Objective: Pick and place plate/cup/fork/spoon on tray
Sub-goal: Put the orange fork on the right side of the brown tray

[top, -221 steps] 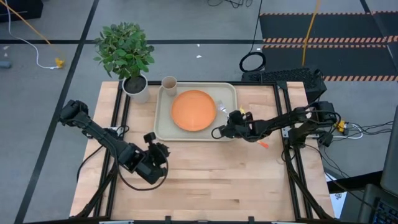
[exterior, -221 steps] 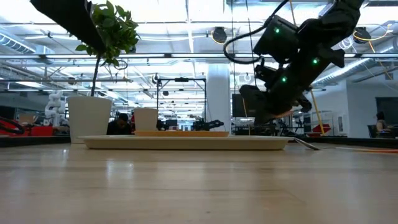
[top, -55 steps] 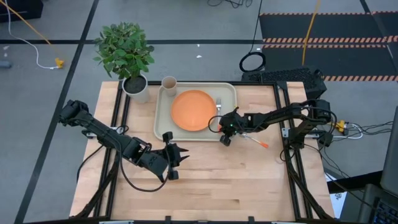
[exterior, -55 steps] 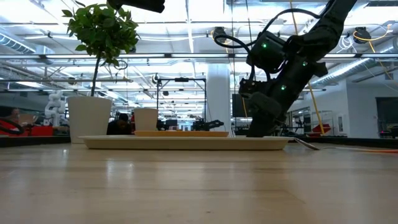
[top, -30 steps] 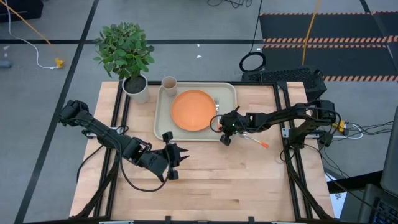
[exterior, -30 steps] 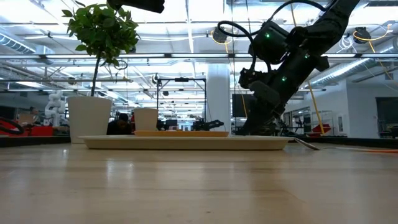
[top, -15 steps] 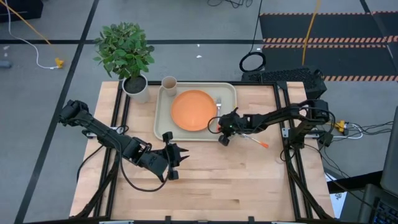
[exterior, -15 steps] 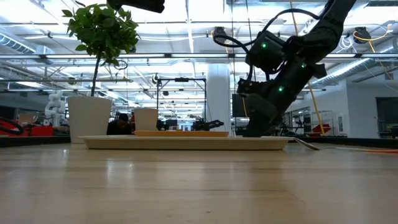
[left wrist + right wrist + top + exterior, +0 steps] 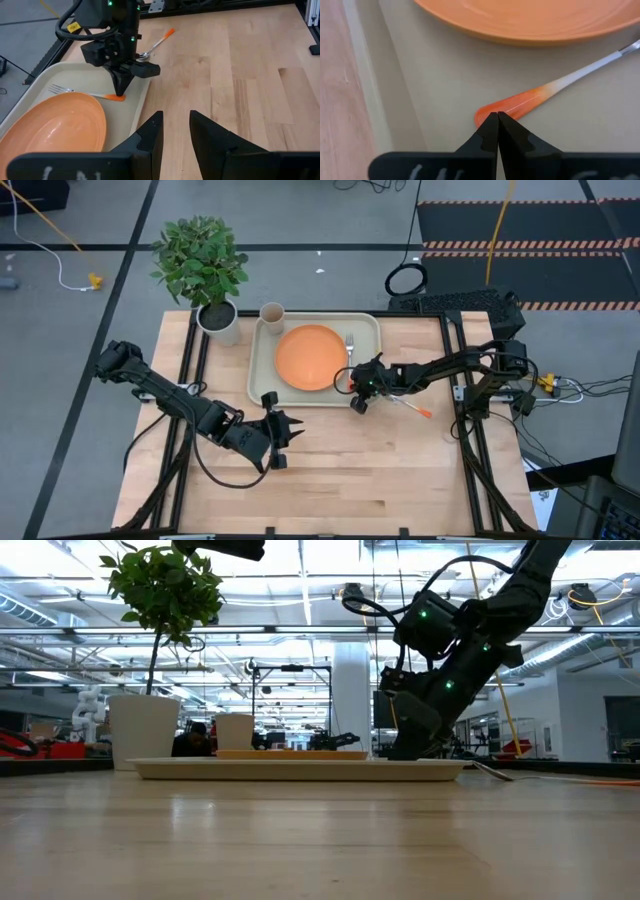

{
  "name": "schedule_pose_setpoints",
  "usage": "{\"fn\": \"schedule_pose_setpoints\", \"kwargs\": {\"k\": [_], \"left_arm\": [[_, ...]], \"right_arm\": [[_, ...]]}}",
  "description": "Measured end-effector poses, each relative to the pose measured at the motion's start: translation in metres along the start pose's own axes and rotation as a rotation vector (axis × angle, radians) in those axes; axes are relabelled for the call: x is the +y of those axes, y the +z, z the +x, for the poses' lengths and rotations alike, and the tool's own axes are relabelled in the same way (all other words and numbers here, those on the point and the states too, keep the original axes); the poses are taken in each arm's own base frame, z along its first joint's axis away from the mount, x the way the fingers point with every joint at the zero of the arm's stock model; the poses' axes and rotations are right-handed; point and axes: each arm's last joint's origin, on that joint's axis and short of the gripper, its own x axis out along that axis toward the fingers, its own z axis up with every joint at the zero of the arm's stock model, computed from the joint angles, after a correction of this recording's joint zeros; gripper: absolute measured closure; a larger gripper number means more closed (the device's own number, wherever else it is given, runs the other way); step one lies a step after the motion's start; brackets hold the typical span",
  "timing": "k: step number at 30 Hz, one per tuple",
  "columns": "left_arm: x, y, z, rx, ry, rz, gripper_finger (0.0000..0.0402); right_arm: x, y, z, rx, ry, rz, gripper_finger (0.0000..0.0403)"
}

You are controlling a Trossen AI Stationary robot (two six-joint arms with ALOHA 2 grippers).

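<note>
The orange plate (image 9: 310, 357) lies on the beige tray (image 9: 262, 385). The tan cup (image 9: 271, 313) stands in the tray's far left corner. The fork (image 9: 350, 345) lies flat on the tray right of the plate, tines toward the far edge. The spoon (image 9: 405, 404) lies on the table right of the tray. My right gripper (image 9: 357, 378) is shut, pointing down at the fork's orange handle end. My left gripper (image 9: 283, 442) is open and empty above the table, near the tray's near edge. My right gripper sets its shut fingertips (image 9: 493, 120) on the free end of the fork's orange handle (image 9: 512, 106), which also shows in the left wrist view (image 9: 118, 97). The fingers come from above, pointing down. The fork lies flat on the tray floor beside the plate's rim.
A white pot with a green plant (image 9: 220, 320) stands at the table's far left, beside the tray. Bare wood lies near and right of the tray. The tray's raised rim (image 9: 142, 95) runs just right of the fork's handle.
My right gripper, shut throughout, was raised and tipped several seconds ago and has come down again onto the tray at the fork's handle end. My left arm has moved up and sideways.
</note>
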Motion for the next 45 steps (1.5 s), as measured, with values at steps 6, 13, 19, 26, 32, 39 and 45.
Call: {"fn": "schedule_pose_setpoints", "kwargs": {"k": [6,13,19,26,32,39,45], "left_arm": [[0.0,0.0,0.0,0.0,0.0,0.003,0.0304],[0.0,-0.001,0.0,0.011,0.003,0.01,0.0304],[0.0,-0.002,0.0,0.019,0.004,0.004,0.0304],[0.0,-0.002,0.0,0.019,0.004,0.001,0.0304],[0.0,-0.002,0.0,0.013,0.002,-0.006,0.0304],[0.0,-0.002,0.0,0.012,0.002,-0.006,0.0304],[0.0,-0.002,0.0,0.014,0.002,-0.005,0.0304]], "right_arm": [[0.001,0.002,-0.001,-0.021,0.008,-0.01,0.0403],[0.001,0.007,-0.009,-0.054,0.019,-0.02,0.0403],[0.001,0.008,-0.01,-0.057,0.02,-0.021,0.0403],[0.001,0.007,-0.01,-0.054,0.019,-0.021,0.0403],[0.001,0.002,0.0,-0.027,0.011,-0.013,0.0403],[0.001,0.002,0.002,-0.029,0.011,-0.002,0.0403],[0.001,0.002,0.002,-0.031,0.009,-0.007,0.0403]]}}
